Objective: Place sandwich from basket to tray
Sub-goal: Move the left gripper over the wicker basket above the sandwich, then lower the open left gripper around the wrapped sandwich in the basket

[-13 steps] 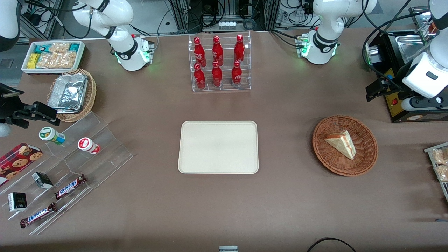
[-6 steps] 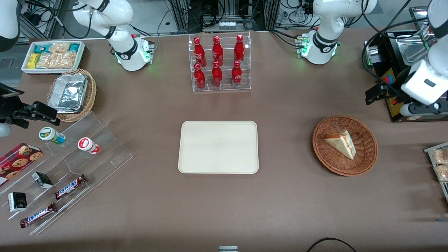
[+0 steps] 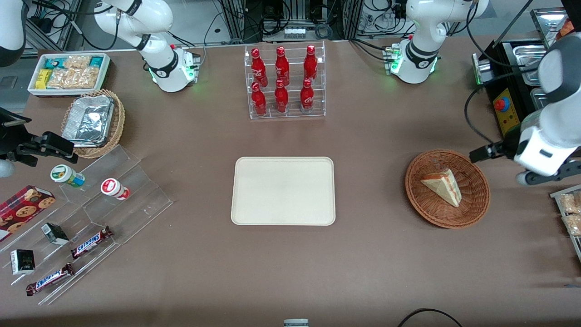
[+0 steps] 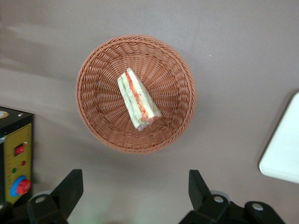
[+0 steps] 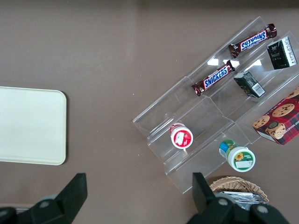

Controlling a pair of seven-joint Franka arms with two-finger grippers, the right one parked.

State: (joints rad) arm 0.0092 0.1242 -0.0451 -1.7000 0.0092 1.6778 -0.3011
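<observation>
While my claw [image 4: 133, 193] is hovering spread wide above the basket [image 4: 93, 116], I am judging the sandwich [image 4: 138, 100] soft, light and crushable, best pinched gently across its flat bread faces.

Woven wicker basket [image 3: 447, 188], smooth matt plastic tray [image 3: 283, 190], matt brown tabletop [image 3: 363, 254].

A clear rack of red cola bottles [image 3: 284, 81] stands mid-table. Toward the parked arm's end from it: a foil-container basket [image 3: 93, 122], a snack bin [image 3: 68, 72] and Snickers bars [image 3: 91, 242].
</observation>
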